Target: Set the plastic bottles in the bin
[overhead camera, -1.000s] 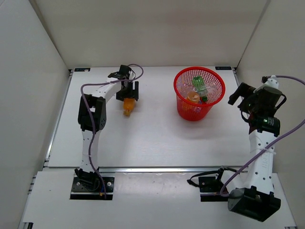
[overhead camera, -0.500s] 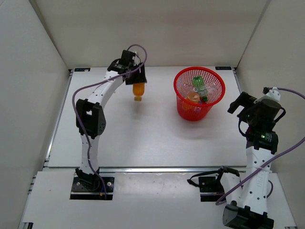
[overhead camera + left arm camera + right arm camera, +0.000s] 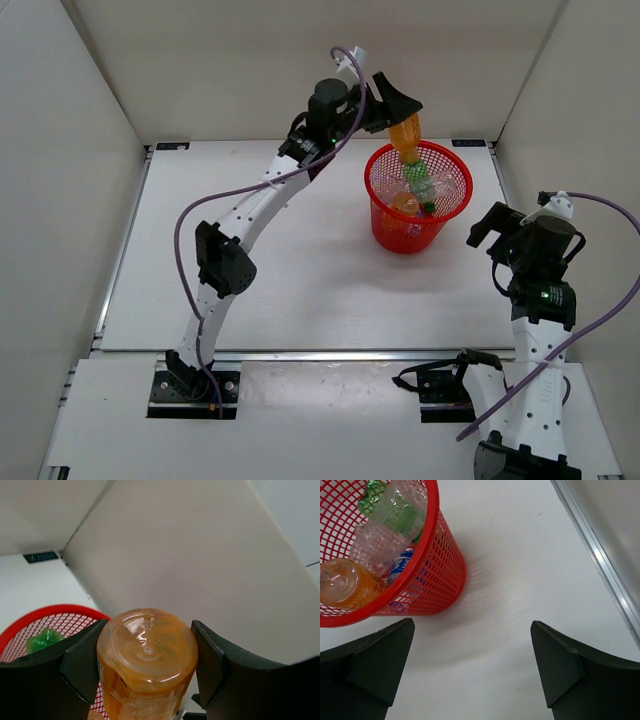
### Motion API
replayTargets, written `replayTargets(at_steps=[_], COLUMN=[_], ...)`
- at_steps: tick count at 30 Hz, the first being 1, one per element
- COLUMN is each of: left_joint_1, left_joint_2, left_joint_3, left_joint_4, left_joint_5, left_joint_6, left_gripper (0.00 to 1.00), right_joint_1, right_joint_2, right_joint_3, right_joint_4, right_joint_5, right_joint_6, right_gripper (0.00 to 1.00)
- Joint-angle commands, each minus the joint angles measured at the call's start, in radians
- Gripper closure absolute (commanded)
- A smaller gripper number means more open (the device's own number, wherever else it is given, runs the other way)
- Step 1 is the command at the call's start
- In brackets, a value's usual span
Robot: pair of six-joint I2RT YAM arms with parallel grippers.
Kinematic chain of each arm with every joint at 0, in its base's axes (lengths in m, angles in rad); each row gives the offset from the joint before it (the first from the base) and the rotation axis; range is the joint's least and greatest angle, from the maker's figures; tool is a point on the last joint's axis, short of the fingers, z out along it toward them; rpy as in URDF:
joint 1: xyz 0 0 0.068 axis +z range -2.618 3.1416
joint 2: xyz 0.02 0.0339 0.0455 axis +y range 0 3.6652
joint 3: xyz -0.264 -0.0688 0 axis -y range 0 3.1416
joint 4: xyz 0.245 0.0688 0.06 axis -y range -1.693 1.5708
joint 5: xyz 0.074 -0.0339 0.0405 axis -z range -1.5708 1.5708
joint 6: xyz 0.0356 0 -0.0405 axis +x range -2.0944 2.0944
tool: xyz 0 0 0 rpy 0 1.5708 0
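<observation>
At the far edge of the worktop (image 3: pixel 300 290), the left arm reaches across toward one o'clock. The left fingers (image 3: pixel 402 108) are clamped on an orange bottle (image 3: pixel 406 133). In the left wrist view the bottle's round base (image 3: pixel 146 652) faces the camera, with one black finger pressed to it at nine o'clock and the other at three o'clock. The bottle hangs neck down over the eleven o'clock part of the red bin's (image 3: pixel 400 235) rim, clear of the worktop. Inside the bin lie a green bottle (image 3: pixel 418 178), a second orange bottle (image 3: pixel 405 204) and a clear bottle with a green label (image 3: pixel 395 515). At three o'clock from the bin, well apart from it, the right fingers (image 3: pixel 488 222) are spread wide with nothing between them, above bare worktop.
</observation>
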Motion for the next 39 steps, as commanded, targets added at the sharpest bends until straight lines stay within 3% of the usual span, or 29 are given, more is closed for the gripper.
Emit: replayTargets(at_steps=[1,5,6,10,13,18,23,25,28,31,33,39], left_joint_1=[-0.040,-0.056,-0.050,-0.066,-0.087,-0.047,-0.005,0.089,0.255,0.338,0.358,0.352], left_joint_2=[0.042,0.055,0.036,-0.065,-0.125,-0.295,-0.673,-0.827,-1.077,-1.290,-1.352,-1.421], left_joint_3=[-0.005,0.071,0.052,-0.067,-0.099,-0.302,-0.716,-0.980,-1.219,-1.343,-1.376,-1.406], left_joint_4=[0.024,-0.022,-0.019,-0.039,-0.161,-0.332,-0.586,-0.623,-0.682,-0.816,-0.852,-0.901], left_joint_5=[-0.003,0.020,0.035,0.023,-0.020,-0.049,-0.428,-0.458,-0.437,-0.580,-0.629,-0.648], left_joint_6=[-0.022,-0.002,0.009,0.072,0.133,0.225,0.388,0.379,0.342,0.356,0.368,0.361], left_gripper=[0.38,0.22,0.02,0.01,0.01,0.01,0.01,0.02,0.01,0.01,0.02,0.01], right_joint_1=[-0.007,-0.016,-0.007,0.029,0.068,0.147,0.134,0.084,-0.019,-0.070,-0.052,0.170], right_joint_2=[-0.030,-0.039,-0.042,-0.049,-0.052,-0.059,0.037,0.065,0.041,0.017,0.011,-0.021], right_joint_3=[0.019,0.028,0.027,0.033,0.039,0.045,0.128,0.116,0.088,0.055,0.044,0.016], right_joint_4=[0.019,0.002,0.004,0.008,0.019,-0.013,-0.240,-0.271,-0.253,-0.230,-0.225,-0.228], right_joint_5=[0.021,0.001,0.007,0.047,0.065,0.197,0.309,0.268,0.162,0.081,0.079,0.179], right_joint_6=[-0.003,-0.009,-0.005,0.018,0.037,0.055,0.011,-0.026,-0.029,-0.031,-0.014,0.089], right_gripper=[0.01,0.01,0.01,0.01,0.01,0.01,0.01,0.01,0.01,0.01,0.01,0.00])
